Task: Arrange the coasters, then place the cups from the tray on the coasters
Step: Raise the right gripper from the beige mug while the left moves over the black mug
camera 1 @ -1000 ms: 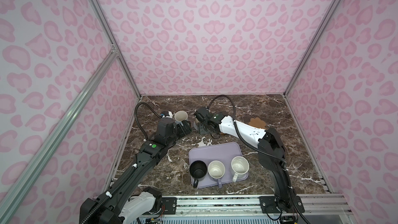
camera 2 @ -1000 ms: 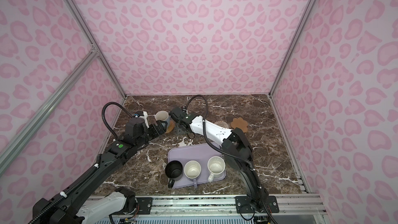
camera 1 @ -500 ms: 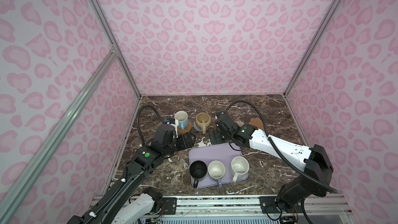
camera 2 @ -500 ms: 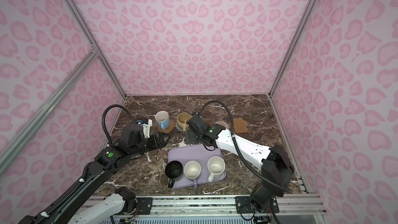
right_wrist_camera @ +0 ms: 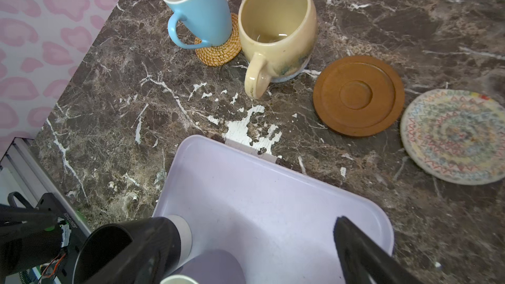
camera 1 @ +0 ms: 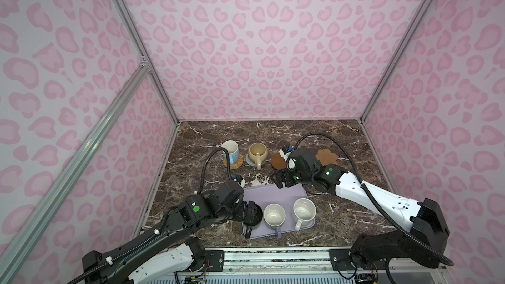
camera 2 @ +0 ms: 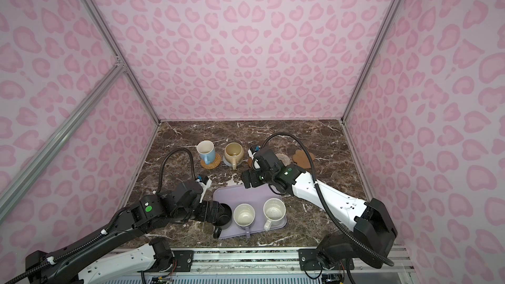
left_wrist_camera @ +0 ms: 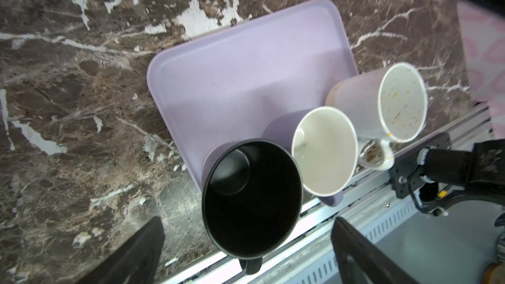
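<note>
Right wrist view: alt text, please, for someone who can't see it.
A light blue mug sits on an orange woven coaster beside a pale yellow mug. A brown wooden disc coaster and a cream woven coaster lie bare near the flat lavender tray.

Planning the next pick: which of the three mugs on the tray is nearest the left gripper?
The black mug, at the tray's left end, right by the open left gripper; the lavender mug and speckled mug stand further right.

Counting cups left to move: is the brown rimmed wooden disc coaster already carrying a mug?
No: the brown rimmed wooden disc coaster lies bare, nothing on it, beside the pale yellow handled mug.
</note>
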`<state>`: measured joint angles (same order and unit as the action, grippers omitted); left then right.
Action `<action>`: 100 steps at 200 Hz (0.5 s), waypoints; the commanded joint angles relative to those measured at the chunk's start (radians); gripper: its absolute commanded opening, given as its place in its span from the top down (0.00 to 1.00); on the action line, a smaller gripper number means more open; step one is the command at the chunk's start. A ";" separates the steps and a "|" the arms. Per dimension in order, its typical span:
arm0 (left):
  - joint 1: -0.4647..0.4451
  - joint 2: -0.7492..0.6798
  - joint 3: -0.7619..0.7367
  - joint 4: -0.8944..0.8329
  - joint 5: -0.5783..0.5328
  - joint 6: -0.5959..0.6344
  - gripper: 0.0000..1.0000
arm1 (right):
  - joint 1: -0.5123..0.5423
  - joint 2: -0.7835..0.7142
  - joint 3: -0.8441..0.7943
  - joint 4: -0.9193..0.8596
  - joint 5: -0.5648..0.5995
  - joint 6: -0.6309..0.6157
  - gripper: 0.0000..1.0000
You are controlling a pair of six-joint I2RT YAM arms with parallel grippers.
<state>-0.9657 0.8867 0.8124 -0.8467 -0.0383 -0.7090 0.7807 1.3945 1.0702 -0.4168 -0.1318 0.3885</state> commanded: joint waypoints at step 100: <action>-0.219 0.122 -0.087 0.025 -0.129 -0.036 0.00 | -0.062 -0.011 -0.064 0.075 -0.033 0.054 0.06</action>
<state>-1.1797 0.9680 0.7238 -0.8066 -0.1150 -0.7261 0.7101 1.3800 1.0100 -0.3710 -0.1246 0.4526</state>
